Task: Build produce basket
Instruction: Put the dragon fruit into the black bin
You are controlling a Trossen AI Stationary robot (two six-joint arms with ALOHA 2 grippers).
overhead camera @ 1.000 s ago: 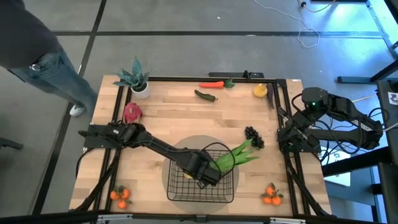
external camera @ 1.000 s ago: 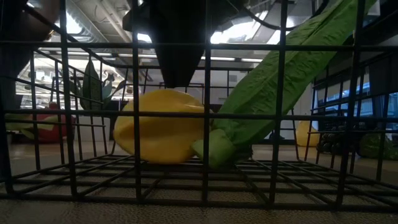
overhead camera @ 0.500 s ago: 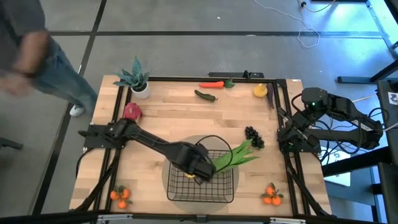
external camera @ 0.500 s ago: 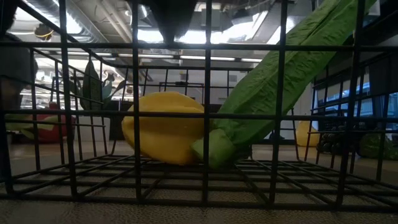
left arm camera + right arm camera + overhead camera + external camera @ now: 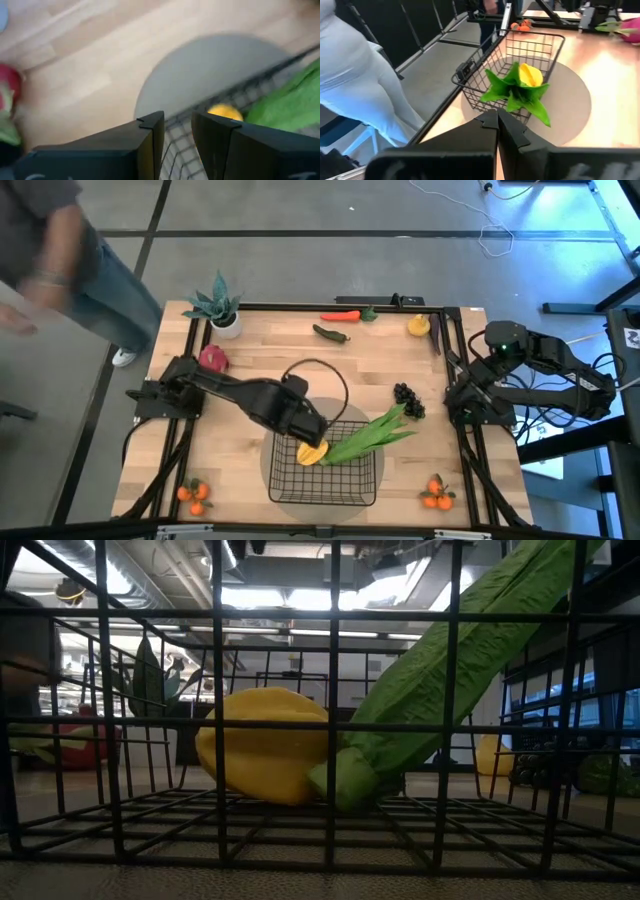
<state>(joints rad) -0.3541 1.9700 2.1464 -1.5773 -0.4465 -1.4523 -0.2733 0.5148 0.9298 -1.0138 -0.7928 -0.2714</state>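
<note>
Yellow toy star fruit & long green leafy stalk [image 5: 368, 435] lie in black wire-mesh basket [image 5: 352, 492]; left gripper [image 5: 303, 423] empty, fingers apart, right gripper [image 5: 498, 123] pinched together; pink dragon fruit [image 5: 212, 360] prob light, rigid, grab mid-body.

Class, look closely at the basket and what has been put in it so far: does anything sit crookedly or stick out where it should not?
Yes. The green leafy stalks lie slanted, the stem end down in the basket beside the star fruit, the leaves hanging out over its rim towards the grapes. The star fruit lies wholly inside.
</note>
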